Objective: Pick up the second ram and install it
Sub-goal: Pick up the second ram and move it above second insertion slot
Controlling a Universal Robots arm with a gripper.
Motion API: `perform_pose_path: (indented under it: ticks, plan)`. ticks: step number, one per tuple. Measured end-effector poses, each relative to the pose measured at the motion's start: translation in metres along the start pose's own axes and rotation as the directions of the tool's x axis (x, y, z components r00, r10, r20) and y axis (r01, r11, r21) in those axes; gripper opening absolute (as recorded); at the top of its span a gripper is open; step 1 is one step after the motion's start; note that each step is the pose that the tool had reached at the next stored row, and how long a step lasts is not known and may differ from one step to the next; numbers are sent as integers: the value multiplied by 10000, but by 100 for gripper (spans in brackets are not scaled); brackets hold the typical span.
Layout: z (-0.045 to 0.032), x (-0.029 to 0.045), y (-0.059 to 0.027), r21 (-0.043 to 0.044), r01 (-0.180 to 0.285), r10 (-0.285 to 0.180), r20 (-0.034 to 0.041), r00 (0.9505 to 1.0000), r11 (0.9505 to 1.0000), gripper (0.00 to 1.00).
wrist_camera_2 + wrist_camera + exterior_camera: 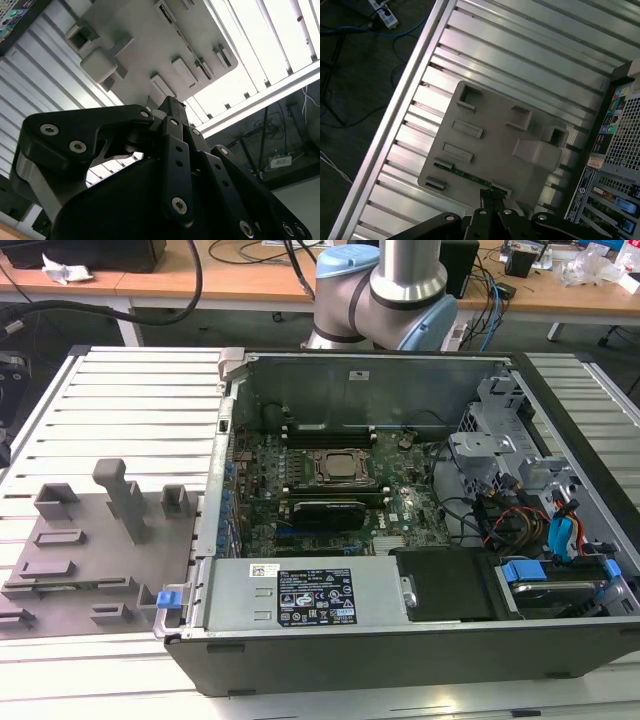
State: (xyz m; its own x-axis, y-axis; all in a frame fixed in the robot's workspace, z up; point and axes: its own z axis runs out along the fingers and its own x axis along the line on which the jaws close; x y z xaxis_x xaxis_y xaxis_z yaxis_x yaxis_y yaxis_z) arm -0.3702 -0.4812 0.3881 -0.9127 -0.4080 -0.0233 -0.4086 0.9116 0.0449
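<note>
Exterior view: grey holder tray point(100, 560) at the exterior view's left, beside the open PC case point(400, 660); second wrist view: gripper point(172, 102) hangs above that tray, jaws together, empty; first wrist view: second ram point(467, 175) lies in a tray slot w/ the tips by one end, so pick step, approach, prob calls for jaws apart + squared to the stick.

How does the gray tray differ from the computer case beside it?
The tray is light gray and low, a flat plate with small holders and one upright post; the case is a dark, deep box. The tray carries a green memory stick lying flat; the case lies open, showing a circuit board and cables. Both rest on the ribbed metal table, the tray on the exterior view's left.
</note>
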Motion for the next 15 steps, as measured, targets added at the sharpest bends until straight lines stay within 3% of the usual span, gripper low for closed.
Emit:
perform_pose_path:
  ticks: [3,7,15]
  plan:
    - [0,0,0,-17,684,-684,-31,9977,9977,11]
    - [0,0,0,-30,1159,-1159,-51,9932,9933,11]
    - [0,0,0,-45,1677,-1677,-72,9858,9858,11]
